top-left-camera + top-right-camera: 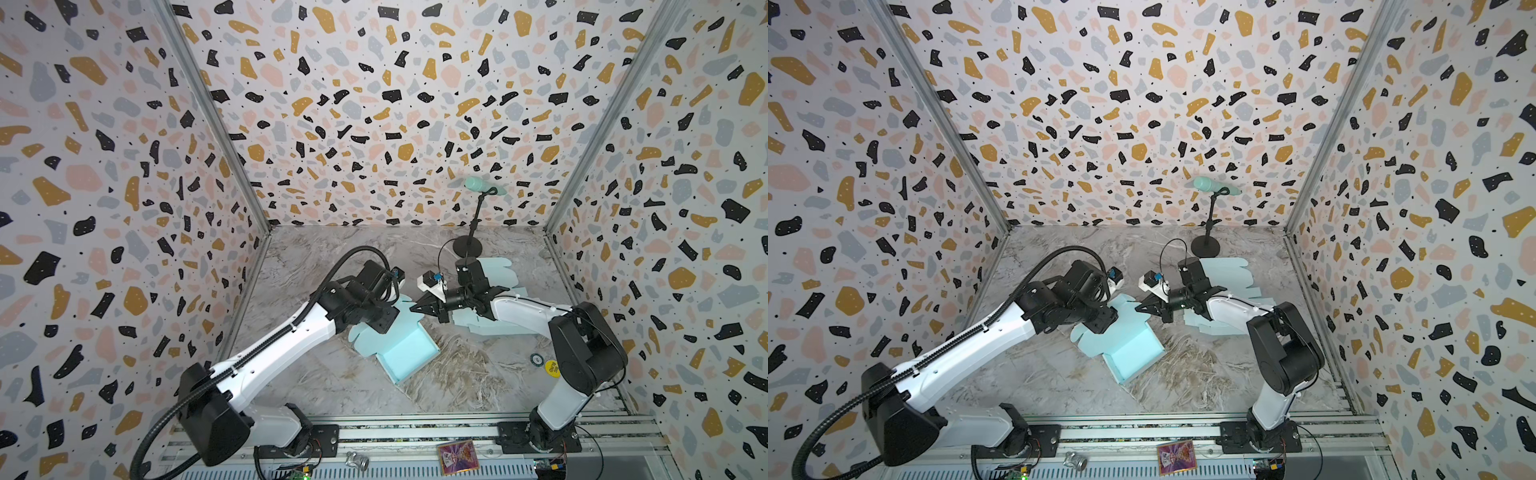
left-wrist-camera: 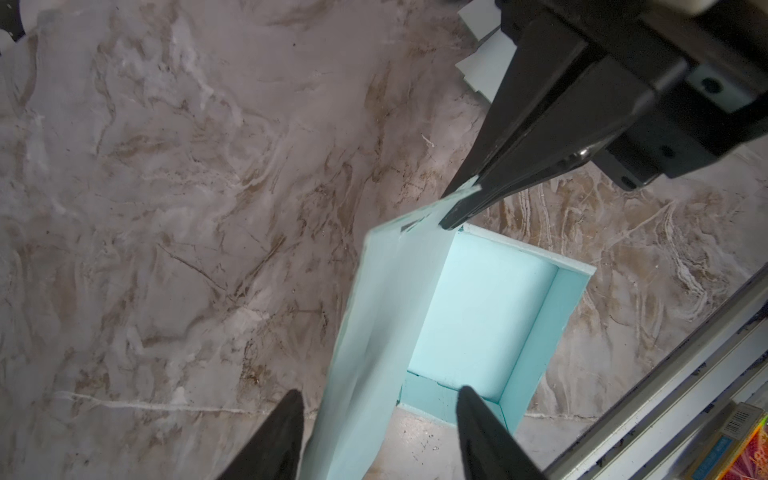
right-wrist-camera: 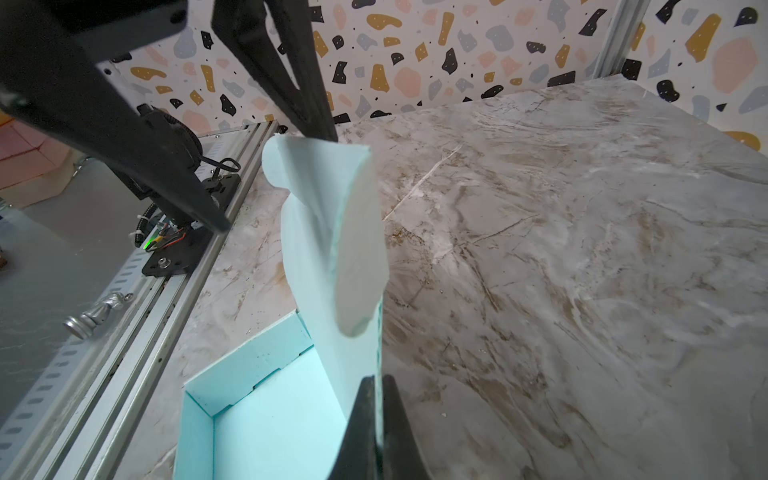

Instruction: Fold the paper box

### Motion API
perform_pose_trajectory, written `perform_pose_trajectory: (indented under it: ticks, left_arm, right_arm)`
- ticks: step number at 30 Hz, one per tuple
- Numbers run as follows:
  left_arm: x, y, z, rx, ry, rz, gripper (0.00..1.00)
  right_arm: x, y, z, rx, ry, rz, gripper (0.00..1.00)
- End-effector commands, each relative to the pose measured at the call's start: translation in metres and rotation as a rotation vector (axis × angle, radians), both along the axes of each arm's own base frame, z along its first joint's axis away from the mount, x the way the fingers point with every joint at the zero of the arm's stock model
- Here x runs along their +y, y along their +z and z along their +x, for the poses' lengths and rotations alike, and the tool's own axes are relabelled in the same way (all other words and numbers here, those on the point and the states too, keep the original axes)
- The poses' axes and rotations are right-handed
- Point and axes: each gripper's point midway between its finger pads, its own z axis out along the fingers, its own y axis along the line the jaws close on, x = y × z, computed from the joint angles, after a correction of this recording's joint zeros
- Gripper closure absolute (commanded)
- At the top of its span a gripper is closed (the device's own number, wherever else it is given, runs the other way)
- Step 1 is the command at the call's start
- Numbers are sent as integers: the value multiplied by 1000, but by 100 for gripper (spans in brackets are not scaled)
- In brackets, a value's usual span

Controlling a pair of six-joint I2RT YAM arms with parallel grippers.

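**Rail in front, half-folded box mid-counter**

Closest to the lens in both top views runs the aluminium rail (image 1: 415,428), carrying both arm bases, a bright printed card (image 1: 456,457) and a small metal piece (image 1: 358,460). Beyond it, on the marbled counter (image 1: 457,386), the paper box (image 1: 409,353) sits near the middle, between the two arms and turned at an angle to the rail.

It is pale teal card, brighter inside than out. The tray part is formed: a flat floor with low upright walls on three sides, one short wall showing a notched seam. From the fourth side the lid flap (image 2: 374,332) stands up, creased and slightly bowed. A rounded ear (image 3: 357,249) at its upper end curls inward.

The right tool (image 2: 453,220) is pinched tight on a top corner of that flap, holding it raised. The left tool (image 2: 379,390) stands wide, its two black fingers (image 2: 286,432) straddling the flap. Whether either finger touches the card cannot be told.

Behind the right arm lie flat teal sheets (image 1: 494,266) of the same card, near a black microphone stand (image 1: 469,245). A yellow sticker (image 1: 552,368) sits beside the right arm.
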Motion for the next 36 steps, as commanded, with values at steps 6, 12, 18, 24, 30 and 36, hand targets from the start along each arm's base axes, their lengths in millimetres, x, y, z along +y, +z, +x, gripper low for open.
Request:
perform_pose_trajectory:
  ticks: [6,12,18,24,30,36]
  left_arm:
    - [9,25,21,-162,89,-417,14]
    - [-4,18,20,-177,58,-620,12]
    - [-7,17,29,-213,94,-702,8]
    - [17,-1,49,-267,229,-744,9]
    - [21,-8,57,-297,205,-793,9]
    - [22,-33,61,-290,221,-775,9]
  right_arm:
    - [-27,10,-2,41,-117,98,96]
    - [-50,15,1,77,-213,154,96]
    - [-61,14,8,99,-264,144,96]
    - [-64,9,14,117,-265,119,96]
    - [-63,4,22,129,-273,102,96]
    - [-66,-3,26,136,-295,87,95]
